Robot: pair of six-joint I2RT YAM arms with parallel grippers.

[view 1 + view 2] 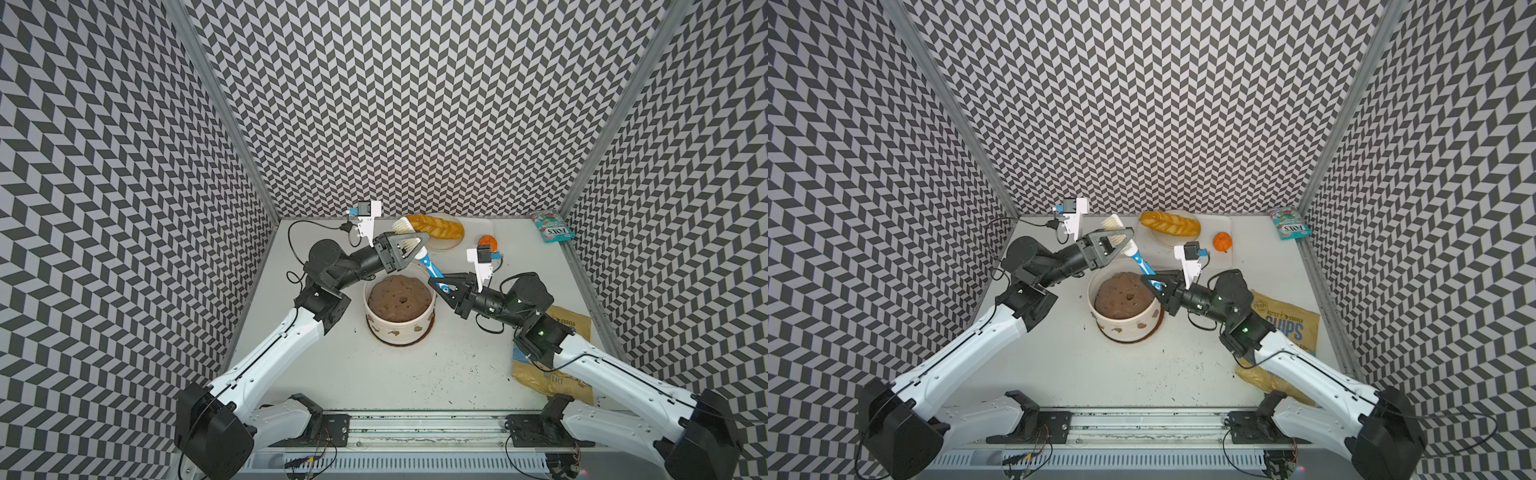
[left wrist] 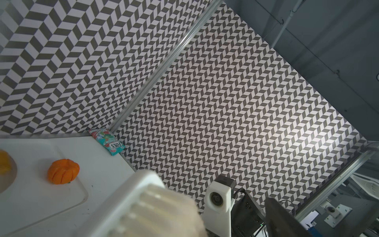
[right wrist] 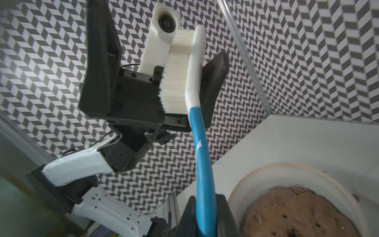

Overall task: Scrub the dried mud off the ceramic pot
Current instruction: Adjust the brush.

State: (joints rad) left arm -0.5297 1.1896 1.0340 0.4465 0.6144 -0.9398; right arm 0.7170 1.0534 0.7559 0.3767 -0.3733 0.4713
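Observation:
The white ribbed ceramic pot (image 1: 424, 322) stands mid-table on a brown saucer, filled with brown soil (image 1: 399, 297). Patches of dried mud (image 1: 397, 333) dot its near outer wall in both top views (image 1: 1116, 331). A brush with a white bristle head (image 1: 402, 227) and blue handle (image 1: 428, 264) hangs above the pot's far rim. My right gripper (image 1: 441, 286) is shut on the handle's end (image 3: 203, 164). My left gripper (image 1: 409, 245) is open, with its fingers (image 3: 100, 61) spread wide on either side of the brush head (image 3: 178, 82). In the left wrist view the bristles (image 2: 147, 205) are a close blur.
A bread loaf (image 1: 436, 226) lies on a plate at the back. An orange pumpkin (image 1: 1222, 242) sits on a white board to its right. A candy packet (image 1: 552, 226) leans in the back right corner. A chips bag (image 1: 1285, 328) lies under my right arm. Dark specks litter the near table.

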